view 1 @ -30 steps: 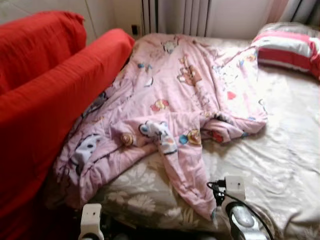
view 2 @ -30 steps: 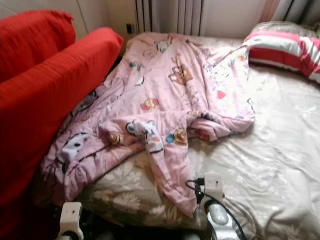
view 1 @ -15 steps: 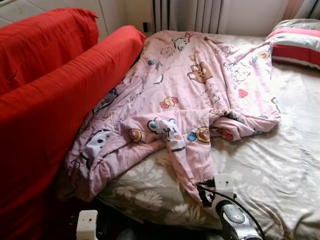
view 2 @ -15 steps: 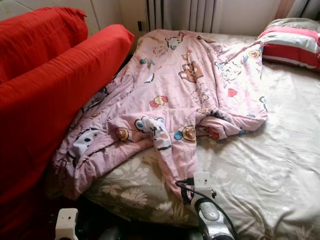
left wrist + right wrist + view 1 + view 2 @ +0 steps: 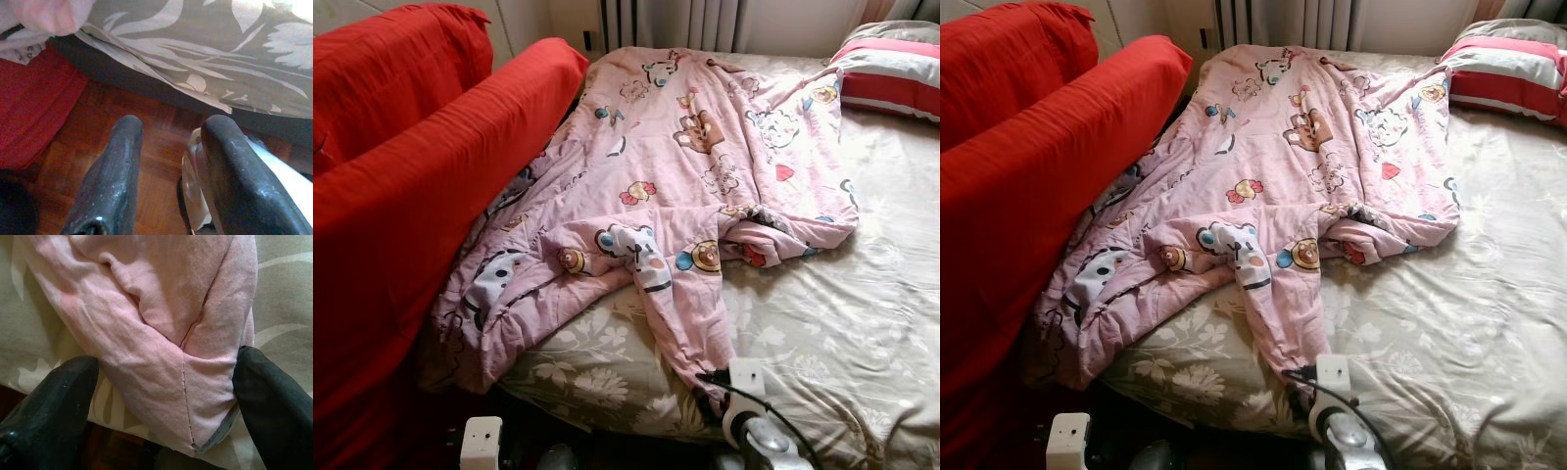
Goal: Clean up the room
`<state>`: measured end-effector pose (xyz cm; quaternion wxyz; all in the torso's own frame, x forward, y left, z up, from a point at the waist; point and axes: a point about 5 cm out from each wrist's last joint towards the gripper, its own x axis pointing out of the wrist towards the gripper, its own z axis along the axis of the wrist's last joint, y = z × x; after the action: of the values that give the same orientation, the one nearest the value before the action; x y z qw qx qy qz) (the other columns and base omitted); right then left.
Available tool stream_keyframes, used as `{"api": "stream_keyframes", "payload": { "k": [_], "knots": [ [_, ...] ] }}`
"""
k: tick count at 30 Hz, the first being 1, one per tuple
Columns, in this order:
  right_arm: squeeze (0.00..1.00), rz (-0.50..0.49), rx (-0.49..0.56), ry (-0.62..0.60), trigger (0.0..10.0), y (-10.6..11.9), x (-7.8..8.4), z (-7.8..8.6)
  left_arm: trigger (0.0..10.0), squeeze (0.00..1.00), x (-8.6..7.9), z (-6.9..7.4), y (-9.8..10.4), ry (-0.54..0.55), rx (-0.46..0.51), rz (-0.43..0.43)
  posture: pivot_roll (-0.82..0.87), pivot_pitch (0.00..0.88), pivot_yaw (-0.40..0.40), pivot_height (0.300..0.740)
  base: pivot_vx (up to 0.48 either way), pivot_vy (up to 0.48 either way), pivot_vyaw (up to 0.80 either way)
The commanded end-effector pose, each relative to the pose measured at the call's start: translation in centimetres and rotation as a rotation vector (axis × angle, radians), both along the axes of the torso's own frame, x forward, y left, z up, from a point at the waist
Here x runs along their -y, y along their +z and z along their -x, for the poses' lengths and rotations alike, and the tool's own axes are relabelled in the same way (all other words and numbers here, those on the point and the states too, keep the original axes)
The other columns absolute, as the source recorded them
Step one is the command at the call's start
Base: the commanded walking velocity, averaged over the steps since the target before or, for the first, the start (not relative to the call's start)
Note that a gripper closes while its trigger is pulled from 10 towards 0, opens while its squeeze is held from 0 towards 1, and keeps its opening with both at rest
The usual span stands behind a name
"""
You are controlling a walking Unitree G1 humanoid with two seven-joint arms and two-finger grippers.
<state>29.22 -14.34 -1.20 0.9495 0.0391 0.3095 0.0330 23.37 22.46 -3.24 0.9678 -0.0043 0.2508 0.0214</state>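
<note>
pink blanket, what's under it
Under the pink blanket lies the floral sheet, bare toward the pillow. Whatever else it covers is hidden.

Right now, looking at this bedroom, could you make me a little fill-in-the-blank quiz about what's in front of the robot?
1. The quilt printed with cartoon animals is mostly ____ in colour.
2. The right gripper has its black fingers open on either side of a ____ of the quilt.
3. The sofa beside the bed is ____.
4. The left gripper hangs over a ____ floor.

Missing words: pink; corner; red; wooden
</note>
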Motion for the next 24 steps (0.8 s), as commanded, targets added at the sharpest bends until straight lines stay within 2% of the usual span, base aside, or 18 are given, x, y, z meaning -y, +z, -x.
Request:
{"api": "stream_keyframes", "payload": {
  "k": [1,7,10,13,20,24],
  "knots": [
    [0.0,-0.029,-0.072,-0.013,10.0,-1.2,-0.2,1.3,10.0,0.0,-0.9,1.0,-0.4,0.014,-0.022,-0.016,0.07,0.282,0.06,0.61,0.0,0.0,0.0],
    [0.0,-0.055,-0.081,-0.031,10.0,-1.3,-0.3,1.3,10.0,0.0,-0.9,0.9,-0.3,0.008,-0.016,-0.021,0.08,0.278,0.063,0.61,0.0,0.0,0.0],
    [0.0,-0.037,-0.073,-0.035,10.0,-1.2,-0.2,1.2,10.0,0.0,-0.9,0.9,-0.2,0.005,-0.012,-0.021,0.08,0.282,0.063,0.61,0.0,0.0,0.0],
    [0.0,0.04,-0.061,0.03,10.0,-1.1,-0.2,1.0,10.0,0.0,-0.8,1.2,-0.3,0.003,-0.01,-0.02,0.08,0.291,0.061,0.61,0.0,0.0,0.0],
    [0.0,0.128,-0.055,0.108,10.0,-1.0,-0.4,1.0,10.0,0.0,-0.8,2.1,-0.4,0.015,0.015,-0.014,0.07,0.318,0.051,0.61,0.0,0.0,0.0],
    [0.0,0.151,-0.033,0.121,10.0,-0.6,-0.4,0.6,10.0,0.0,-1.0,1.8,0.3,0.025,0.057,-0.014,0.08,0.331,0.043,0.61,0.0,0.0,0.0]
  ]
}}
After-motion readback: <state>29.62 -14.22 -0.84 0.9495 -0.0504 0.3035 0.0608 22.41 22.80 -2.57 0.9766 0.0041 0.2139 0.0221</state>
